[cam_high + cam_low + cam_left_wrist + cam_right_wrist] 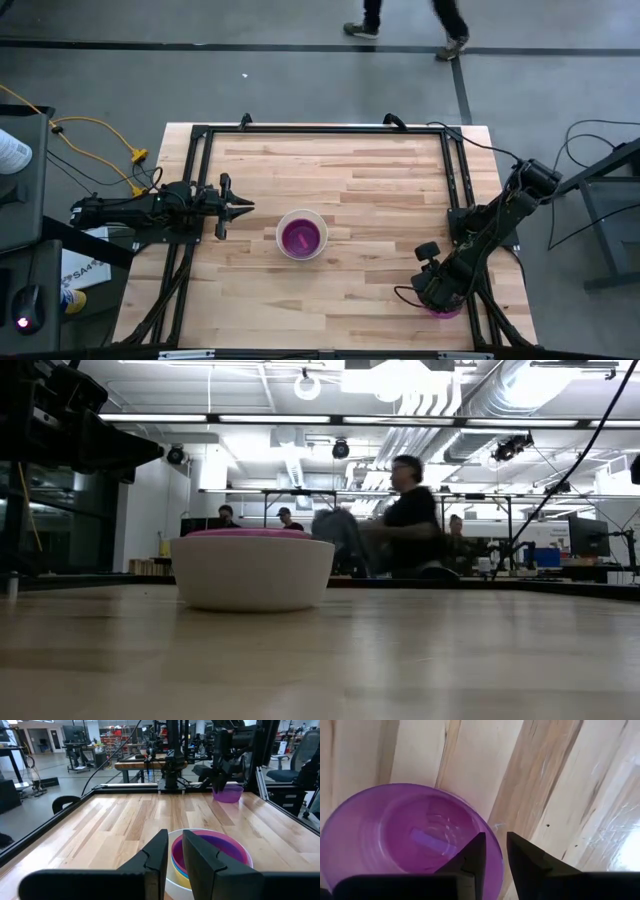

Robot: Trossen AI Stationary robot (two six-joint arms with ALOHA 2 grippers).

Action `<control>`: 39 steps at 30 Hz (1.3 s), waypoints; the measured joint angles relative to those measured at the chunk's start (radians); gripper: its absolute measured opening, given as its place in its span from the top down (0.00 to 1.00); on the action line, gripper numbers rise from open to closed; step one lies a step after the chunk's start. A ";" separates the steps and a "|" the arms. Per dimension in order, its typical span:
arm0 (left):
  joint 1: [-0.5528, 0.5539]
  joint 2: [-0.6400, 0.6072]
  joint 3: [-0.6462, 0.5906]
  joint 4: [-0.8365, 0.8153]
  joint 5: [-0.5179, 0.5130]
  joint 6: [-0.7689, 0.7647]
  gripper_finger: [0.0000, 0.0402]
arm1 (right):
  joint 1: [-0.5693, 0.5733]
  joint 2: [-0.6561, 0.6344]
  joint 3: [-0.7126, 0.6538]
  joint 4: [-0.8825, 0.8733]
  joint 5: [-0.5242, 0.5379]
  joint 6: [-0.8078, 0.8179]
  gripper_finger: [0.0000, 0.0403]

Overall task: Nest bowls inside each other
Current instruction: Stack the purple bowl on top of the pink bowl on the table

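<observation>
A white bowl stands at the table's middle with other bowls nested in it. A yellow rim and a pink-purple bowl on top show in the left wrist view. A lone purple bowl stands upright near the table's near right corner. My right gripper points down over it, open, with one finger inside the rim and one outside. My left gripper waits level and open at the table's left, pointing at the stack with nothing between its fingers. My right gripper comes from above at the purple bowl's rim, on the bowl's edge nearest the table's middle. One finger stands inside the bowl and one outside. I cannot tell whether either finger touches the rim. The bowl rests on the table.
Black frame rails run along the table's left, far and right sides. Bare wood lies between the stack and the purple bowl. Yellow cables lie off the table's left. People move in the room beyond.
</observation>
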 joint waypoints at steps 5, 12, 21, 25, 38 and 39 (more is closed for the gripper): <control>0.000 0.000 0.000 0.000 0.000 0.000 0.85 | 0.000 0.015 0.000 0.008 -0.004 0.000 0.83; 0.000 0.000 0.000 0.000 0.000 0.000 0.85 | -0.003 0.015 0.000 0.009 -0.003 0.000 0.83; 0.000 0.000 0.000 0.000 0.000 0.000 0.85 | -0.003 0.015 0.000 0.009 -0.003 0.000 0.83; 0.000 0.000 0.000 0.000 0.000 0.000 0.85 | -0.003 0.014 0.000 0.009 -0.003 0.000 0.83; 0.000 0.000 0.000 0.000 0.000 0.000 0.85 | -0.008 -0.015 0.000 -0.016 -0.001 0.000 0.83; 0.000 0.000 0.000 0.000 0.000 0.000 0.85 | -0.012 -0.015 0.000 -0.016 -0.002 0.000 0.83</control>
